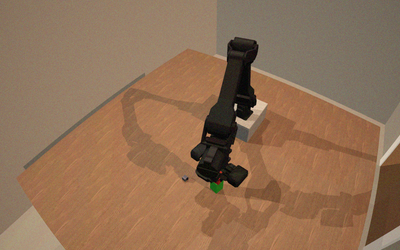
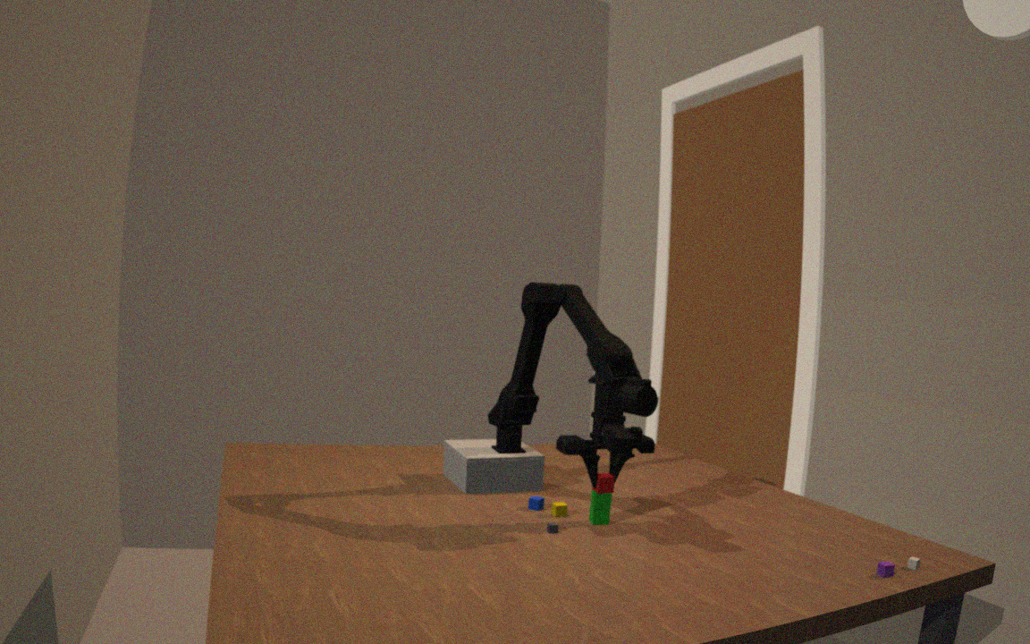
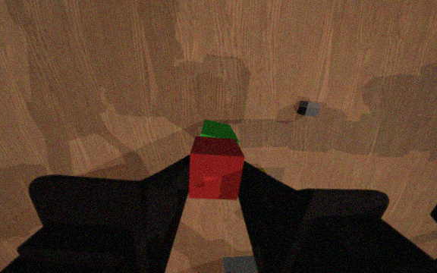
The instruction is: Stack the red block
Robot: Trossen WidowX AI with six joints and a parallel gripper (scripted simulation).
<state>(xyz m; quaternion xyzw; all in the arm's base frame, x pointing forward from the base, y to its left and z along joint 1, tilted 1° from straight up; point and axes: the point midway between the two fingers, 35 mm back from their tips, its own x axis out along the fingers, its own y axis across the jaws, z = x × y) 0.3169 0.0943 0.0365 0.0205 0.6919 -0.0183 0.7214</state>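
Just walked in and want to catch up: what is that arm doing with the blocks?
The arm's pincer is shut on a red block, holding it on top of the green tower. From the side, red seems to sit on green, a little off to one side. The fingers are at its sides, so it does not yet rest on its own. The tower stands upright. Small blue, yellow and dark cubes lie nearby, untouched.
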